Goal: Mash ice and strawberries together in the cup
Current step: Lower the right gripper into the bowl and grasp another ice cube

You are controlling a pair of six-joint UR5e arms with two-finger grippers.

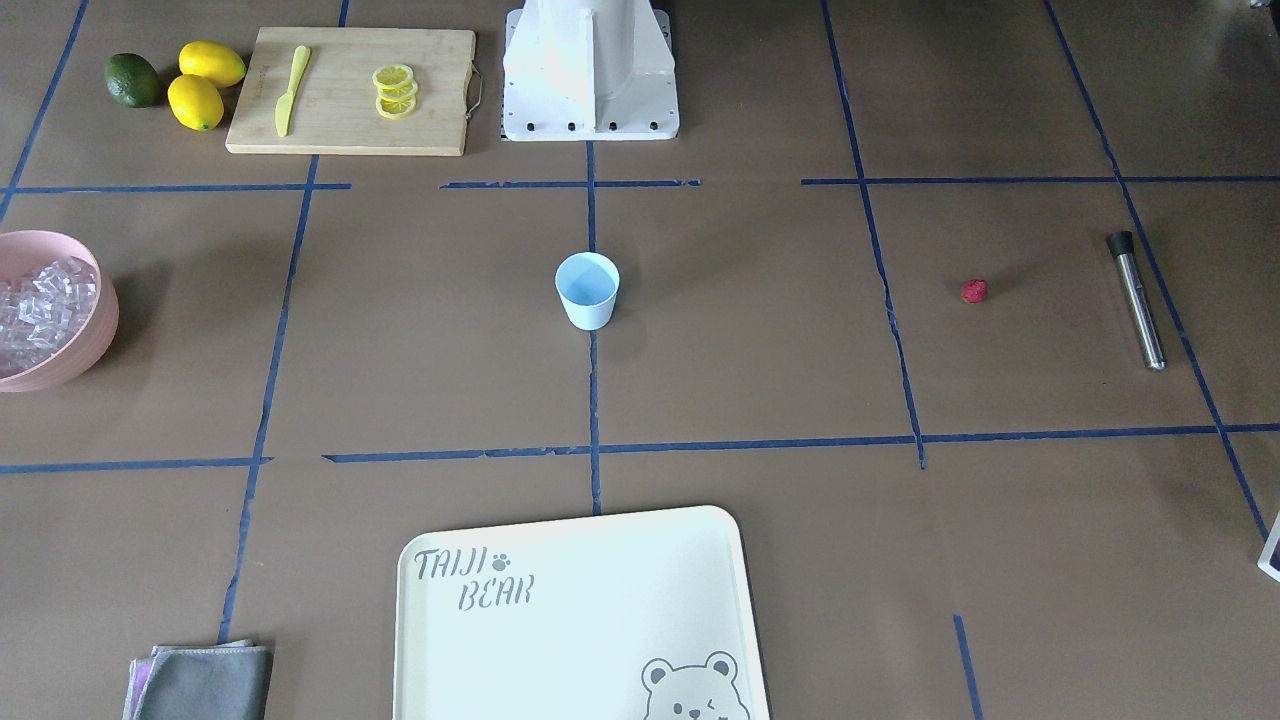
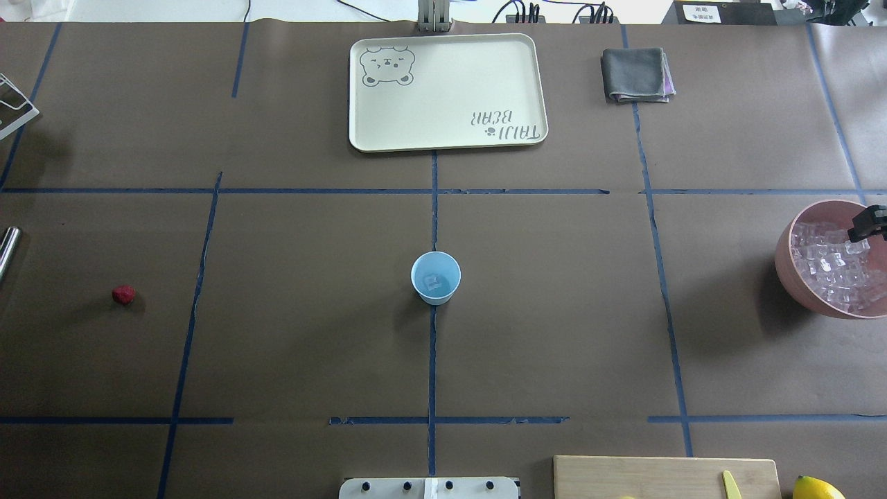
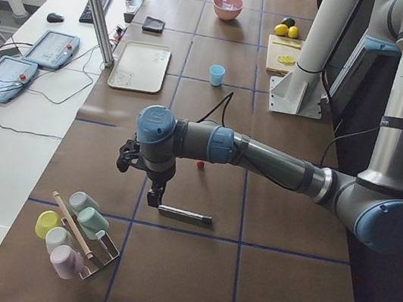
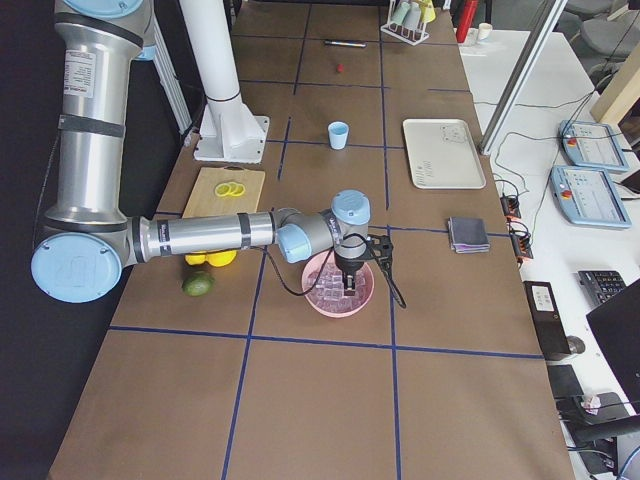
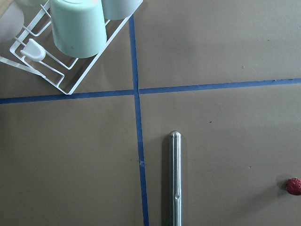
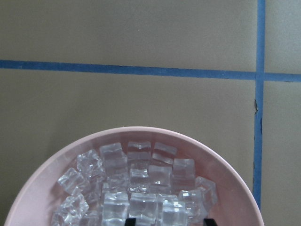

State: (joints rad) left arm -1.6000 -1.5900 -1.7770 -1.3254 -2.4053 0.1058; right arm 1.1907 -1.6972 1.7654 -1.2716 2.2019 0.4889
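Cup (image 2: pixel 435 277) stands upright mid-desk, mouth up, one ice cube (image 2: pixel 433 282) inside!
At the desk's left end the left hand (image 3: pixel 154 195) hovers over a steel rod (image 1: pixel 1138 305) lying flat, lengthwise from robot side to far side, black cap toward the robot; its grip, empty; open or closed, cannot tell. Strawberry (image 1: pixel 974 291) lies near it. Far right edge: right hand (image 2: pixel 867 227), fingers spread, empty, above the pink bowl (image 2: pixel 786 263) of ice (image 6: pixel 141 188).

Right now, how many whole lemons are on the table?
2: upper lemon and lower lemon in the front-facing view, together, between the green fruit and the cutting board.
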